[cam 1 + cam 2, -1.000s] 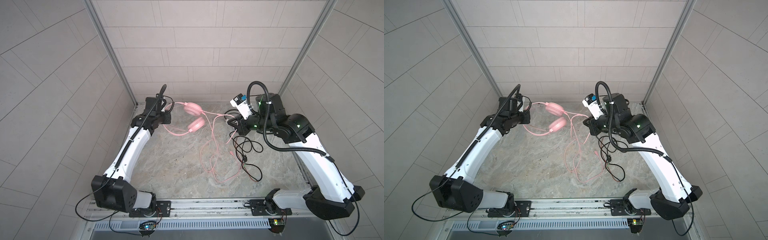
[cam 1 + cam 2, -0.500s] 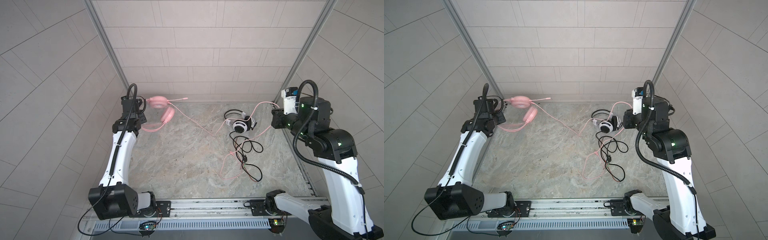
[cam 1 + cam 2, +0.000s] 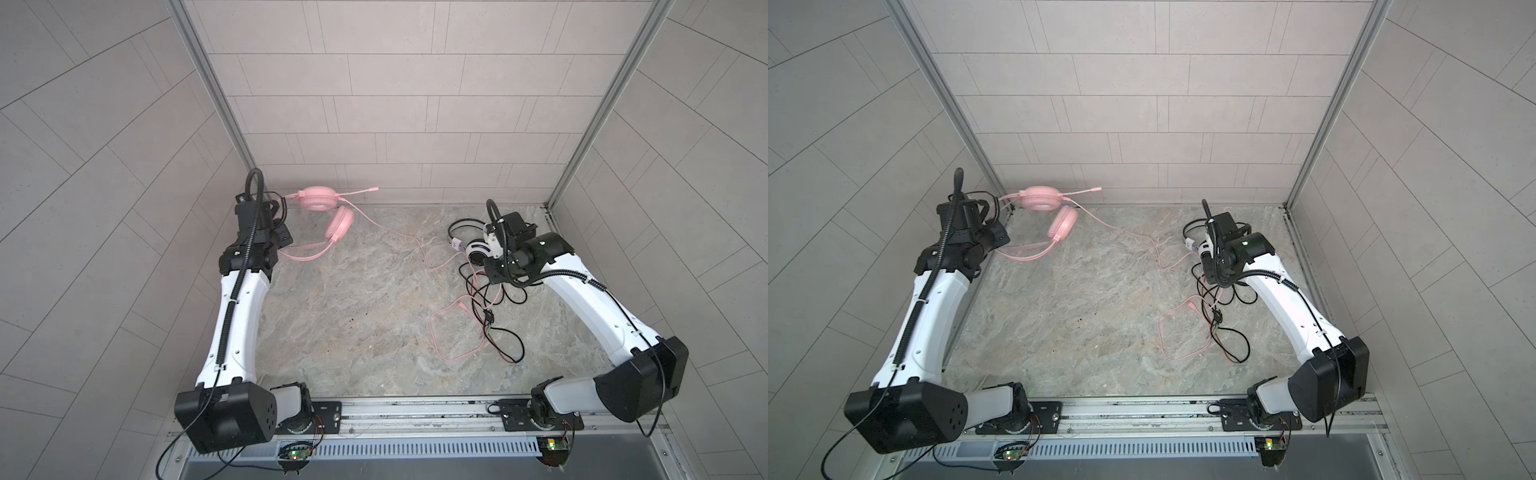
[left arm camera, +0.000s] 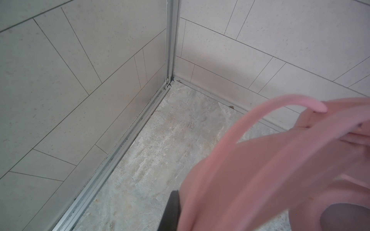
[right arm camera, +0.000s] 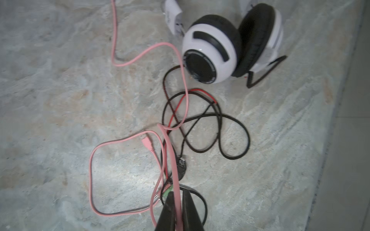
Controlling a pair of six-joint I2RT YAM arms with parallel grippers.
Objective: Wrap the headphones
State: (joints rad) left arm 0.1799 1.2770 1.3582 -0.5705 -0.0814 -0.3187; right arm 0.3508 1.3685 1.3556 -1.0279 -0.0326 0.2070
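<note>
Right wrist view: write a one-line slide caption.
Right gripper pinches the pink cable, tangled with the black cable of the white-and-black headphones.

White-shelled left arm (image 3: 237,324) and right arm (image 3: 594,299) carry black joint housings (image 3: 226,411), ribbed black conduits (image 3: 569,272) strapped along their shells, thin black wires (image 3: 658,399) at the bases and, on the right, a small green light (image 3: 542,240).

Marbled tabletop (image 3: 353,311) carries white-and-black headset (image 5: 210,58), black cable (image 5: 248,140), pink cable (image 5: 91,176).
</note>
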